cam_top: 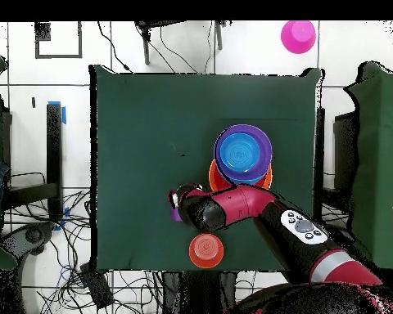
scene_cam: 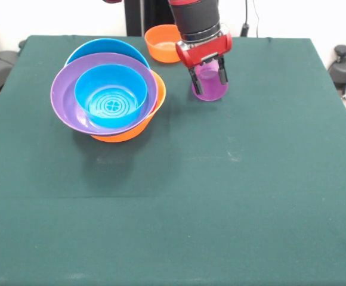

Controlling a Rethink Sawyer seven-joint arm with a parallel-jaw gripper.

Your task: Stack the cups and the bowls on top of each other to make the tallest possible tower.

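We see the pincer (scene_cam: pixel 209 76) in the upper middle of the front view, its two dark fingers (scene_cam: pixel 195 81) set on either side of the purple cup (scene_cam: pixel 210 84), open around it. The cup stands upside down with its rim at or just above the green counter (scene_cam: pixel 221 196); we cannot tell whether it touches.

The tower (scene_cam: pixel 107 98) sits in the upper left of the front view, well apart from the cup. Its bottom is an orange bowl (scene_cam: pixel 138 126), of which only the lower right rim shows. A wide purple bowl (scene_cam: pixel 64 101) lies in it, and a smaller blue bowl (scene_cam: pixel 110 95) sits inside the purple one. Behind them, toward the top of the frame, the rim of another blue bowl (scene_cam: pixel 104 45) peeks out; we cannot tell how it is seated in the pile.

A small orange bowl (scene_cam: pixel 163 42) stands alone at the top edge of the counter, just left of the red arm (scene_cam: pixel 200 24).

In the overhead view, a pink bowl (cam_top: pixel 298 36) lies off the counter at the upper right.
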